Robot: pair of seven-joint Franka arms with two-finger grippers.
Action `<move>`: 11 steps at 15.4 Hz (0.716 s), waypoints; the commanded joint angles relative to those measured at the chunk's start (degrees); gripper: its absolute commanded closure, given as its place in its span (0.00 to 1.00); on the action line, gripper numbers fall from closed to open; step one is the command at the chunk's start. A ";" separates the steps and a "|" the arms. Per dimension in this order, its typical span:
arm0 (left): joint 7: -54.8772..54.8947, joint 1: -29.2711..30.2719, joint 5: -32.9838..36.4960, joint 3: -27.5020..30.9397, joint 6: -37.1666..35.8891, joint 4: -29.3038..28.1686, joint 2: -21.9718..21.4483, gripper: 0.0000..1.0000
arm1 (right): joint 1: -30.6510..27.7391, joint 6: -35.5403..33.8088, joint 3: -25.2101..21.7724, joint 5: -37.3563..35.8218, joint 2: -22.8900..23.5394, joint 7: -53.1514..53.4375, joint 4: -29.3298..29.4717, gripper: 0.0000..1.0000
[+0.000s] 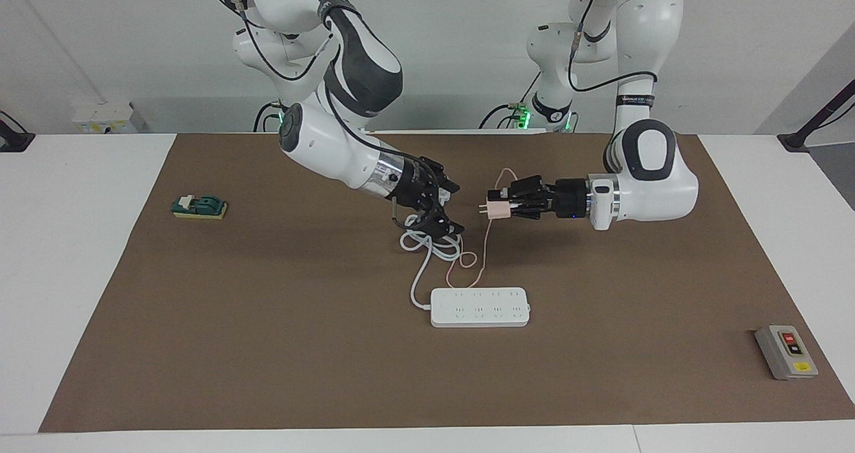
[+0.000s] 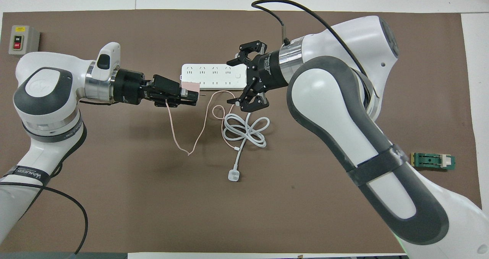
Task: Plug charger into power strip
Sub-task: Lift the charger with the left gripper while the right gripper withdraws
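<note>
- The charger (image 1: 495, 210) is held off the table in the left gripper (image 1: 505, 207), whose fingers are closed on its pink body. The metal prongs point toward the right arm's end of the table.
- In the overhead view the charger (image 2: 190, 86) shows as a pale pink block at the tip of the left gripper (image 2: 190, 93), seen over the end of the power strip (image 2: 214, 76) that lies toward the left arm's end of the table.
- A thin pink cable (image 1: 485, 246) hangs from the charger and loops down onto the brown mat (image 1: 267, 346), reaching close to the strip.
- The power strip (image 1: 479, 307) lies flat on the mat, farther from the robots than both grippers, with its sockets facing up. No plug is in any socket visible in the facing view.
- Its thick white cord (image 1: 427, 249) runs from one end of the strip to a coil nearer to the robots; the cord's small white plug (image 2: 233, 175) rests on the mat, nearer again to the robots.
- The right gripper (image 1: 446, 207) hangs over the right arm's end of the power strip with its fingers spread wide and nothing between them. A clear gap separates it from the charger's prongs.
- A grey button box (image 1: 786, 351) sits at the left arm's end of the mat.
- A green switch block (image 1: 199, 206) sits at the right arm's end.
</note>
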 commanded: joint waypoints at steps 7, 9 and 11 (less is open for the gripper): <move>-12.83 1.70 20.32 1.19 4.89 4.42 -1.91 1.00 | -10.36 -3.15 -0.06 -10.94 -5.17 -5.45 0.47 0.00; -17.37 1.53 25.41 1.10 9.36 5.38 -1.65 1.00 | -12.12 -4.81 -0.06 -15.24 -6.04 -11.67 0.47 0.00; -19.86 0.91 32.01 1.01 12.97 6.62 -1.21 1.00 | -13.62 -8.93 -0.06 -19.29 -7.27 -20.71 0.38 0.00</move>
